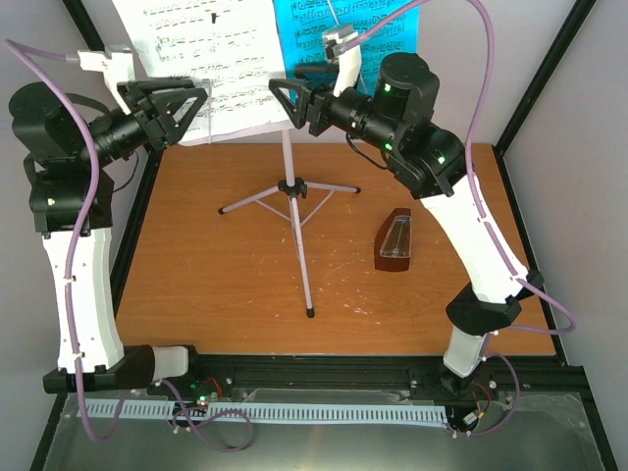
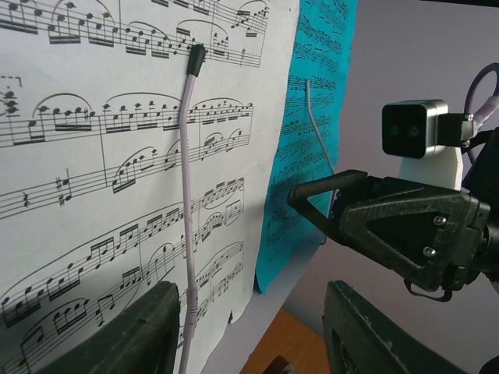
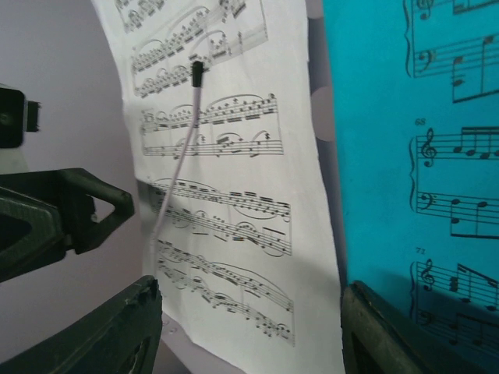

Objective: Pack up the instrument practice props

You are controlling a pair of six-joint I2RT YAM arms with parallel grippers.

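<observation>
Both arms are up at the music stand (image 1: pixel 290 186), which is upright on its tripod mid-worktop (image 1: pixel 216 285). The white sheet (image 1: pixel 211 59) sits on the left half of the stand's desk and the blue sheet (image 1: pixel 314 25) on the right half, side by side. The left fingers (image 2: pixel 132 335) hover at the desk's lower left, spread apart, gripping nothing. The right fingers (image 3: pixel 101 335) face them near the desk's lower middle, also released, straddling the white sheet's bottom corner. The metronome (image 1: pixel 395 240) stands right of the stand's legs, well apart.
</observation>
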